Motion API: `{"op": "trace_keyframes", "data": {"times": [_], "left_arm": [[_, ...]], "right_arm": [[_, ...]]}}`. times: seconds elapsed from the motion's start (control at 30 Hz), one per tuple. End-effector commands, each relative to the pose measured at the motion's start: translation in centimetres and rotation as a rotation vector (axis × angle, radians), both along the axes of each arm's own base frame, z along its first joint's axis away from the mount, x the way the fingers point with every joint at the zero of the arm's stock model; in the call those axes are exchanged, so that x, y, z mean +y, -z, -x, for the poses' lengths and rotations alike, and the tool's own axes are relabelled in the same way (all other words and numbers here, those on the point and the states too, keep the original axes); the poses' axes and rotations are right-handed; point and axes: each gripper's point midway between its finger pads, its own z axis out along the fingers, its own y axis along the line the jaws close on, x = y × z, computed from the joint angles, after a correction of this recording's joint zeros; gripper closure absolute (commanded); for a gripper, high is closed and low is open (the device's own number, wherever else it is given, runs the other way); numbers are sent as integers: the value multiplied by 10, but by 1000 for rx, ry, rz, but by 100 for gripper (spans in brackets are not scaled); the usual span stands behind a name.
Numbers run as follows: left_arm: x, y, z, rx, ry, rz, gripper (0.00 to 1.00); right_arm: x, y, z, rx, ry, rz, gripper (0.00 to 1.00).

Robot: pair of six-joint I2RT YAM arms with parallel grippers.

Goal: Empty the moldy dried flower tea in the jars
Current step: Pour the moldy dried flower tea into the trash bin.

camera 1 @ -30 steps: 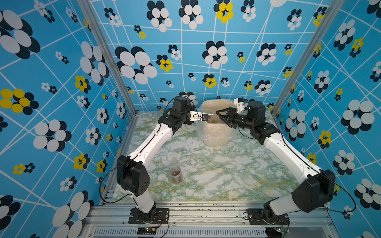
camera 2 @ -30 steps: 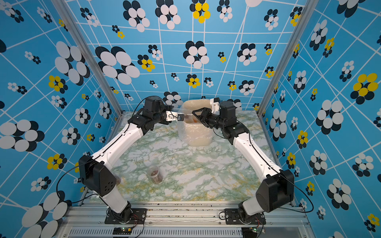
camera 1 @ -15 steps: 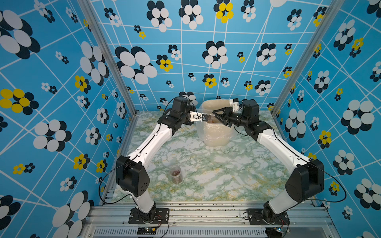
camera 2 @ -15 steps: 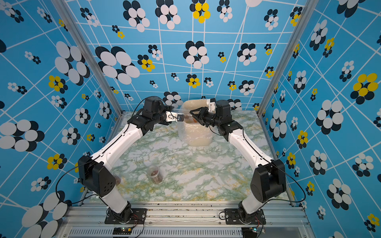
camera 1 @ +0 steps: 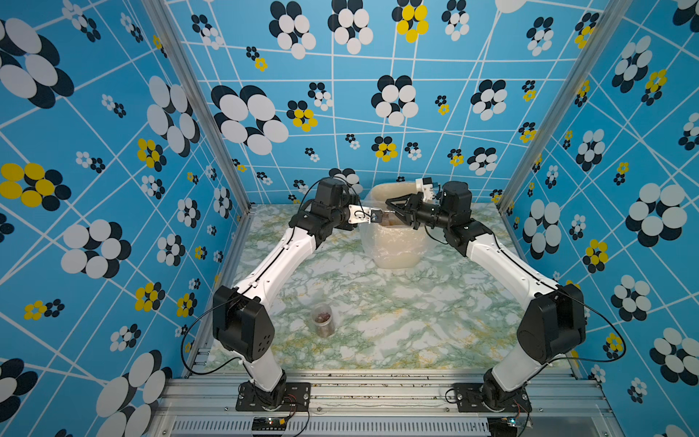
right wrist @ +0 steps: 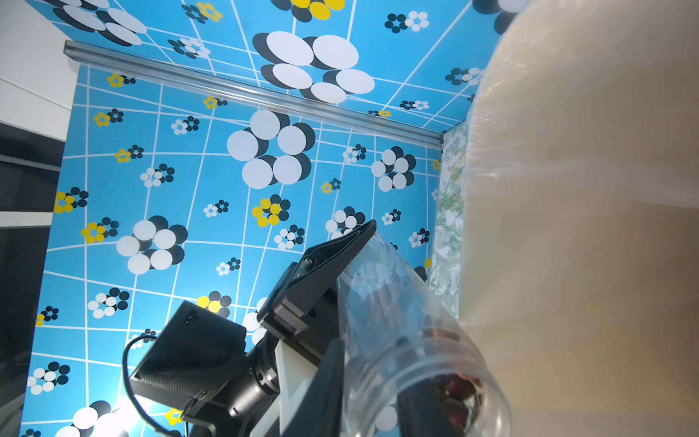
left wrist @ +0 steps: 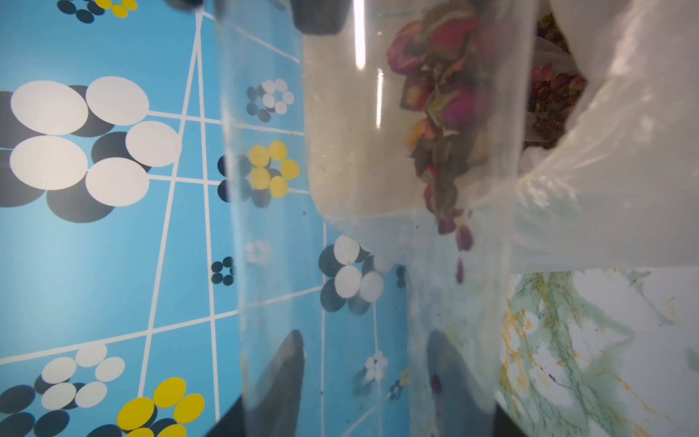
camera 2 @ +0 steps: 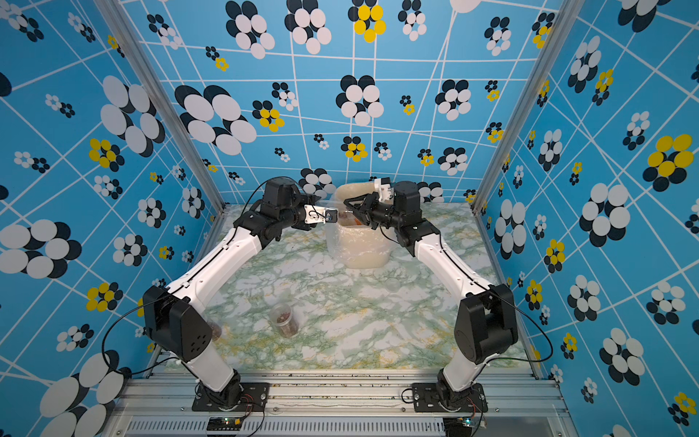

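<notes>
beige bin; reddish-pink tea; green-veined marble table; blue flowered walls

A tipped jar, clear and lidless, is lying sideways with its mouth over the bin, pink-brown tea bunching near the opening. An upright jar is standing front-left on the table, holding tea.

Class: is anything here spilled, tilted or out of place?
The jar in the left hand lies sideways over the edge of the bin, dried flowers at its open end; that looks like deliberate pouring. No spill shows on the table.
</notes>
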Motion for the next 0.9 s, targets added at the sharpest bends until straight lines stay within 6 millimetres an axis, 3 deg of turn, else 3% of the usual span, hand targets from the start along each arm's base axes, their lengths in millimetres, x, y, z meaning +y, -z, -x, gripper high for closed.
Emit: {"op": "trace_keyframes", "data": {"times": [0.0, 0.23, 0.37, 0.8, 0.87], "left_arm": [[-2, -20, 12, -1, 36, 54, 100], [-4, -19, 12, 27, 38, 90, 100], [-2, -24, 11, 32, 34, 142, 89], [7, -31, 9, 80, 35, 339, 58], [8, -31, 9, 87, 34, 356, 49]], "right_arm": [[2, -17, 0, -46, -21, -45, 81], [2, -14, 1, -44, -25, -59, 96], [0, -13, -1, -48, -19, -69, 100], [-2, -20, 2, -77, -38, -125, 100], [-2, -21, 2, -79, -42, -135, 100]]}}
